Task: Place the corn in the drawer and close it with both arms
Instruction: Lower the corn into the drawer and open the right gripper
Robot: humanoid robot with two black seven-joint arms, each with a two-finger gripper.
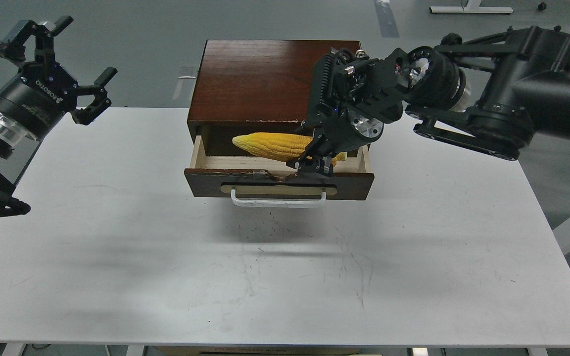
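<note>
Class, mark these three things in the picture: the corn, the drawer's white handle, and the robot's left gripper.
corn [270,145]: head view, on the yellow kernels mid-cob.
white handle [277,201]: head view, on the middle of the bar.
left gripper [70,62]: head view, midway between its spread fingertips.

Corn cobs: one [270,145] — sitting under the right gripper [309,165]
Drawers: one [279,184]
Boxes: one [260,84]
Tables: one [117,257]
Grippers: two — left [62,64]
</note>
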